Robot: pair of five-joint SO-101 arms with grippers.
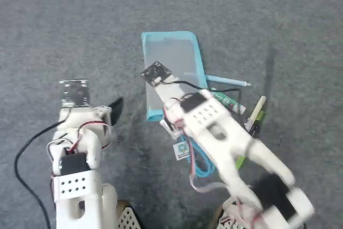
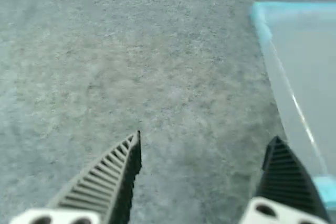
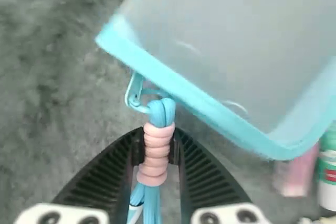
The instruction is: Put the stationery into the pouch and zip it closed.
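A translucent pouch [image 1: 171, 63] with light-blue edging lies flat on the grey felt. My right arm [image 1: 209, 116] reaches over the pouch's near end. In the right wrist view my right gripper [image 3: 157, 135] is shut on the pink beaded part of the blue pull cord [image 3: 156, 153], which hangs from the zip ring [image 3: 135, 90] at the corner of the pouch [image 3: 236, 45]. A blue pen [image 1: 228, 81], a green-and-white tube [image 1: 228, 100] and a cream stick [image 1: 257, 108] lie beside the pouch on the right. My left gripper [image 2: 206, 137] hovers open over bare felt, left of the pouch [image 2: 304, 72].
The blue cord [image 1: 201, 167] trails toward the near edge under the right arm, beside a small white tag [image 1: 181, 151]. A black cable [image 1: 24, 164] loops by the left arm's base. Grey felt [image 1: 64, 41] covers the table, with a pale wall strip at the back.
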